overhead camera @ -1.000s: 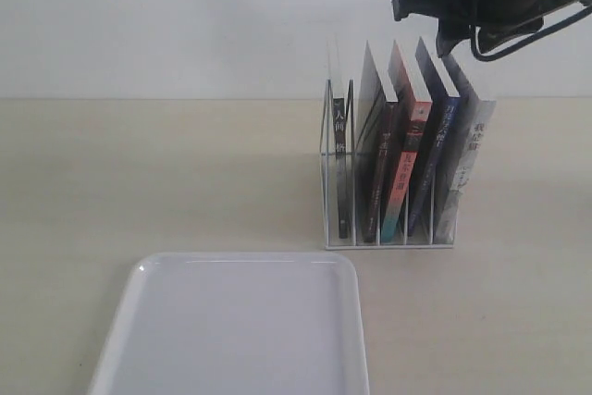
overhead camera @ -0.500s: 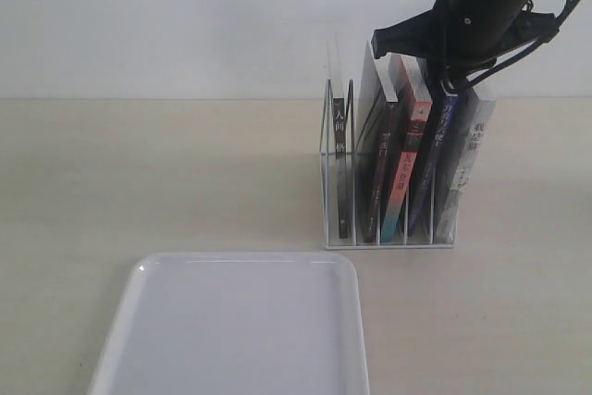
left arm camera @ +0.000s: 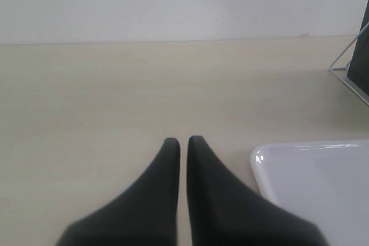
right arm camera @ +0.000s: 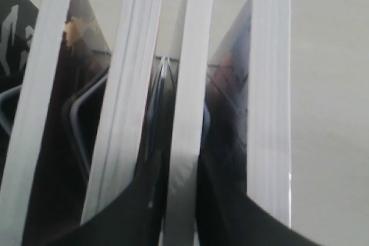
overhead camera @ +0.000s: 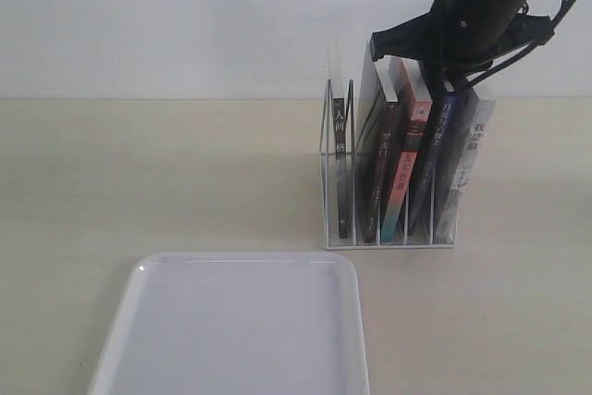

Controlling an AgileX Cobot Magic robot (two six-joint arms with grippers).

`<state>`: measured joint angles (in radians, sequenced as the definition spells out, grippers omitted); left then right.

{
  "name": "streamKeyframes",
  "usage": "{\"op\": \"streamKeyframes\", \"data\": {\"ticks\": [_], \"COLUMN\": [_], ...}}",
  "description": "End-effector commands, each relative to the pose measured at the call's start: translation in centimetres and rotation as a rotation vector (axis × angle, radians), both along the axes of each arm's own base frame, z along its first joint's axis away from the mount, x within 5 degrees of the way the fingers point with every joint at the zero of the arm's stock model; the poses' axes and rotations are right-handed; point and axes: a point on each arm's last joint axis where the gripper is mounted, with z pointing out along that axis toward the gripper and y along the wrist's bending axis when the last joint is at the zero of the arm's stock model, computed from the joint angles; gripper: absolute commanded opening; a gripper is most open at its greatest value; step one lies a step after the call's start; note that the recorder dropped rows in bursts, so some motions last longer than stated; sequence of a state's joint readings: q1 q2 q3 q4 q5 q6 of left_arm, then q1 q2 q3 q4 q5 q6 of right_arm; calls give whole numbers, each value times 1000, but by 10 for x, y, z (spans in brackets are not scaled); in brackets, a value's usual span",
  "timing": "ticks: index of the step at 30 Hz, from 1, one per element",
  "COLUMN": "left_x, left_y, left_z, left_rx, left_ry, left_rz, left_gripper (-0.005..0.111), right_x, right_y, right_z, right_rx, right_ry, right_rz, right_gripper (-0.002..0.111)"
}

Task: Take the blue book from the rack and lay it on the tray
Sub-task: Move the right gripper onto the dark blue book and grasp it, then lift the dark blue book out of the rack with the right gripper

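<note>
The white wire rack (overhead camera: 388,244) holds several upright books. The blue book (overhead camera: 440,141), with its navy spine, stands second from the right. My right gripper (overhead camera: 446,79) has come down on its top edge. In the right wrist view the two dark fingers press both faces of the blue book's (right arm camera: 196,56) white page block, so the right gripper (right arm camera: 181,178) is shut on it. The white tray (overhead camera: 231,330) lies flat in front, left of the rack. My left gripper (left arm camera: 183,140) hovers shut over bare table, beside the tray's corner (left arm camera: 323,182).
Beside the blue book stand a pale grey-white book (overhead camera: 472,150) on the right and a red-and-teal-spined book (overhead camera: 407,168) on the left. Further left are a dark book (overhead camera: 381,173) and a thin black one (overhead camera: 340,154). The rack's edge (left arm camera: 349,67) shows in the left wrist view.
The right arm dropped down and leftward from above the rack onto the books' top edges. Over the last half second it barely moved. The books and tray have not shifted.
</note>
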<state>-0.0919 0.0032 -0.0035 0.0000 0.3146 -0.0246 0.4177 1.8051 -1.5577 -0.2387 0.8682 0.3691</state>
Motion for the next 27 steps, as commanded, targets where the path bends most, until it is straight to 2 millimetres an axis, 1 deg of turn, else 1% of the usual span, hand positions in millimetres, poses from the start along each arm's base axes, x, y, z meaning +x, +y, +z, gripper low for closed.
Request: {"op": "streamKeyframes", "data": {"ticks": [1, 5, 9, 10, 12, 14, 15, 18, 20, 22, 23, 24, 26, 27], "left_x": [0, 0, 0, 0, 0, 0, 0, 0, 0, 0, 0, 0, 0, 0], "left_y": [0, 0, 0, 0, 0, 0, 0, 0, 0, 0, 0, 0, 0, 0], "left_z": [-1, -1, -1, -1, -1, -1, -1, -1, -1, -1, -1, -1, -1, -1], "left_rx": [-7, -7, -7, -7, -7, -7, -7, -7, -7, -7, -7, -7, -7, -7], "left_ry": [-4, -4, -4, -4, -4, -4, -4, -4, -4, -4, -4, -4, -4, -4], "left_rz": [4, 4, 4, 4, 4, 4, 4, 4, 4, 4, 4, 4, 4, 4], "left_gripper": [4, 4, 4, 4, 4, 4, 4, 4, 4, 4, 4, 4, 4, 4], "right_x": [6, 9, 9, 9, 9, 9, 9, 9, 8, 2, -4, -6, -20, -24], "right_y": [0, 1, 1, 1, 1, 1, 1, 1, 0, -2, -5, -7, -14, -16], "right_z": [-12, -14, -15, -15, -15, -15, -15, -15, -11, 4, 18, 24, 51, 58], "right_rx": [-4, 1, 0, 0, 0, 0, 0, 0, -2, 16, 25, 31, 46, 44], "right_ry": [21, 14, 16, 16, 16, 16, 16, 16, 5, -29, -64, -78, -141, -157], "right_rz": [-13, -14, -14, -14, -14, -14, -14, -14, -13, -19, -18, -18, -19, -20], "right_gripper": [19, 34, 34, 31, 20, 2, 0, 0, 0, 0, 0, 0, 0, 0]}}
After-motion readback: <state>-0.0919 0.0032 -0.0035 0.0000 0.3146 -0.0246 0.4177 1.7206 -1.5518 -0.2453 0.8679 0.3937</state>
